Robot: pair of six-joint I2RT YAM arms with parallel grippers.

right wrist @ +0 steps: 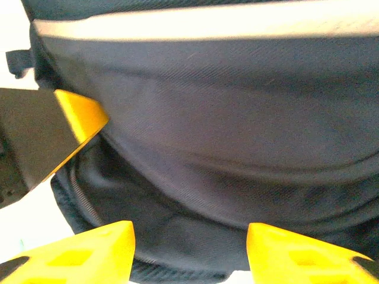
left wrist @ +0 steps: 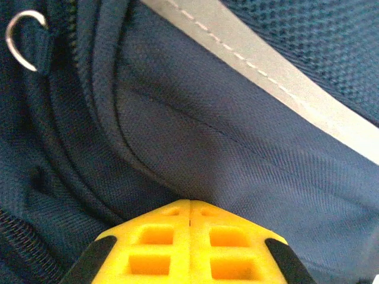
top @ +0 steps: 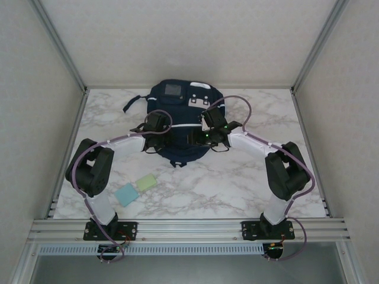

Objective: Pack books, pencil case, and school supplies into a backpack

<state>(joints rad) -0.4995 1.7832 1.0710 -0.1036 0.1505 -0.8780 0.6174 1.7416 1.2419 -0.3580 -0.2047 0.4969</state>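
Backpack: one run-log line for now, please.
backpack on table | left gripper shut against fabric | right gripper open at fabric | blue pad, green pad outside

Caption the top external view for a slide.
Left gripper and right gripper at the navy backpack; blue pad, green pad lie unpacked.

Marble-patterned table (top: 237,183), on it navy backpack (top: 177,103), blue pad (top: 126,194), green pad (top: 146,182)

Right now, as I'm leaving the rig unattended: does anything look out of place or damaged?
Nothing spilled or damaged. The pale blue pad and pale green pad lie askew beside each other on the table, outside the backpack.
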